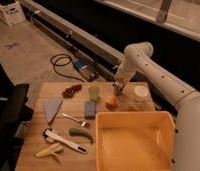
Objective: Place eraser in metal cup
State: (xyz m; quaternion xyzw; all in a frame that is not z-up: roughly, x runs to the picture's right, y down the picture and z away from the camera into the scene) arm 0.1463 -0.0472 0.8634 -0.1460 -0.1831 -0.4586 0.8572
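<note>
My gripper (118, 91) hangs from the white arm that reaches in from the right. It is well above the back of the wooden table (38, 160), just behind and right of the orange fruit (111, 102) and left of the white round container (140, 92). The metal cup does not show clearly; the gripper covers the spot right behind the fruit. The eraser is not visible on the table; whether it is in the gripper I cannot tell. The yellow-green cup (94, 92) stands left of the fruit, with the blue block (90, 108) in front of it.
A large yellow bin (133, 140) fills the front right. On the left lie a brown cluster (71, 90), a grey-blue wedge (52, 108), a spoon (73, 119), a green vegetable (81, 133), a white tool (63, 140) and a banana (48, 150). A cable (63, 62) lies on the floor behind.
</note>
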